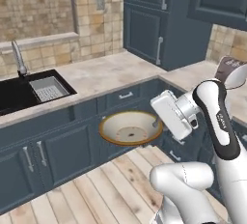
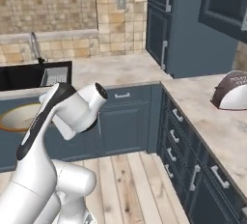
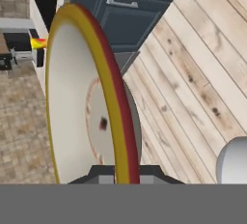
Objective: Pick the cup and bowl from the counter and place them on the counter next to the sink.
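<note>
The bowl (image 1: 131, 127), beige inside with a tan-brown rim, hangs level in the air in front of the dark blue cabinets, below the counter (image 1: 106, 73) edge and over the wooden floor. My gripper (image 1: 156, 121) is shut on its right rim. In the hand view the bowl (image 3: 82, 107) stands on edge, its rim pinched in the gripper (image 3: 120, 172). In the right base view, part of the bowl (image 2: 17, 117) shows left of the arm. A small yellow-orange shape that looks like the cup (image 3: 38, 43) peeks past the bowl's far rim. The black sink (image 1: 17, 95) lies at the left.
A grey faucet (image 1: 19, 59) and a perforated rack (image 1: 48, 89) sit at the sink. Bare counter runs from the sink to the tall cabinet (image 1: 154, 20) in the corner. A dark and white appliance (image 2: 231, 91) stands on the right-hand counter. Drawer handles line the cabinets.
</note>
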You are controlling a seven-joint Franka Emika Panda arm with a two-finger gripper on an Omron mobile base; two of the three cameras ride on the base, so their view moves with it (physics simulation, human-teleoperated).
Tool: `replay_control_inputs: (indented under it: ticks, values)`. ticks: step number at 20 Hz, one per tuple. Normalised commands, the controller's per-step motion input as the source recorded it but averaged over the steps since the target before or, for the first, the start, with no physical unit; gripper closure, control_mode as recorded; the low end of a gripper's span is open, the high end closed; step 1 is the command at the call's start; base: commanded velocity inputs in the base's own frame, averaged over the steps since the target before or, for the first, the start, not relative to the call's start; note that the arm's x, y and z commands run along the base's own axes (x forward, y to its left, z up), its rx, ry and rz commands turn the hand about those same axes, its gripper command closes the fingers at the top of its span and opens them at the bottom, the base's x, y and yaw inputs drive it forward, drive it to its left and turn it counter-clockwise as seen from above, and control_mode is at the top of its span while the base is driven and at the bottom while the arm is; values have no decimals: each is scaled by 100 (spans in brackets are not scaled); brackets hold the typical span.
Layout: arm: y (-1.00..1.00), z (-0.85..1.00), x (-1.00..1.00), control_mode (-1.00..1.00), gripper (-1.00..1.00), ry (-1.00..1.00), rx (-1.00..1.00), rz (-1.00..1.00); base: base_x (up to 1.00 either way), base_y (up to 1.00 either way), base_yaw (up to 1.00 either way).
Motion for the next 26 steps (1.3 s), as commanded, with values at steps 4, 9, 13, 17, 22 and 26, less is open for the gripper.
replay_control_inputs:
  ticks: [4,9,13,17,22,26]
  values:
    - [0,0,0,100,100,0,0,0,100,13,0]
    - [0,0,0,100,100,0,0,0,100,4,0]
    - [0,0,0,100,100,0,0,0,100,0,0]
    - [0,0,0,100,100,0,0,0,100,0,0]
    - [0,0,0,100,100,0,0,0,100,-26,11]
    - [0,0,0,100,100,0,0,0,97,-50,28]
